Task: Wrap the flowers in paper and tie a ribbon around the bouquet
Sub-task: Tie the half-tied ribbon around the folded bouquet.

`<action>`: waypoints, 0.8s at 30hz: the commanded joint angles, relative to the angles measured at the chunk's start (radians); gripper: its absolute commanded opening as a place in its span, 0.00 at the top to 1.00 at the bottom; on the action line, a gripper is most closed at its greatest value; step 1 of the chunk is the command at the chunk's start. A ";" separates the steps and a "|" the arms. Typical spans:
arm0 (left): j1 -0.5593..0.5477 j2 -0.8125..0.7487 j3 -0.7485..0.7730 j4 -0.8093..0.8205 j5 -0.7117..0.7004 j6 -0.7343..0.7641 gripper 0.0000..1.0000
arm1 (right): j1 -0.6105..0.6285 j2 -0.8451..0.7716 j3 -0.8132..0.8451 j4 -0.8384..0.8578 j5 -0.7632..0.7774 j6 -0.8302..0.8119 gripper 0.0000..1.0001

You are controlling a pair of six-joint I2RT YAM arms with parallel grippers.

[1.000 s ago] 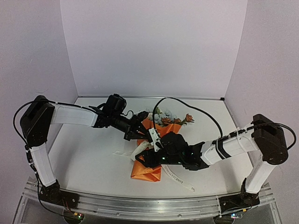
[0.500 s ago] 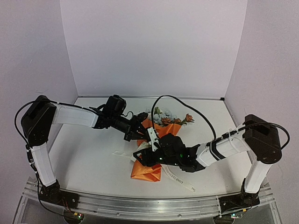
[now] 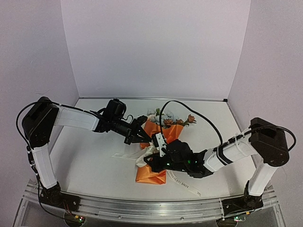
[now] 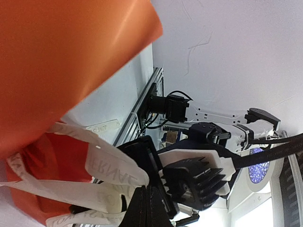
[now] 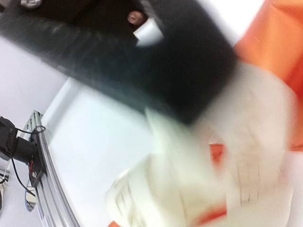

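The bouquet lies mid-table: an orange paper (image 3: 151, 174) cone with flowers (image 3: 171, 118) at its far end. The cream ribbon (image 3: 124, 155) loops around the cone's middle, one tail trailing left and the other toward the front. My left gripper (image 3: 143, 138) is shut on a ribbon strand just above the cone. In the left wrist view its jaws (image 4: 144, 189) pinch the lettered ribbon (image 4: 109, 165) below the paper (image 4: 61, 56). My right gripper (image 3: 152, 161) sits against the cone's right side, shut on the ribbon (image 5: 189, 189). The right wrist view is blurred, with paper (image 5: 279, 42) at its upper right.
The white table (image 3: 85, 161) is walled at the back and both sides. An aluminium rail (image 3: 142, 208) runs along the near edge. The right arm's black cable (image 3: 189, 109) arches over the flowers. The two grippers are almost touching above the bouquet.
The right gripper's jaws have gone from open to shut at the ribbon, and it has shifted a little toward the near edge. The left gripper has kept its hold.
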 commanded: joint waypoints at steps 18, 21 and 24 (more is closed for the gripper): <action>0.043 -0.055 -0.050 -0.082 -0.131 0.161 1.00 | -0.003 -0.356 0.090 -0.870 -0.026 -0.002 1.00; 0.042 -0.062 -0.052 -0.106 -0.155 0.193 1.00 | -0.009 -0.366 0.164 -1.052 -0.028 -0.027 1.00; 0.036 -0.071 -0.061 -0.137 -0.186 0.216 1.00 | -0.013 -0.364 0.215 -1.197 -0.033 -0.062 1.00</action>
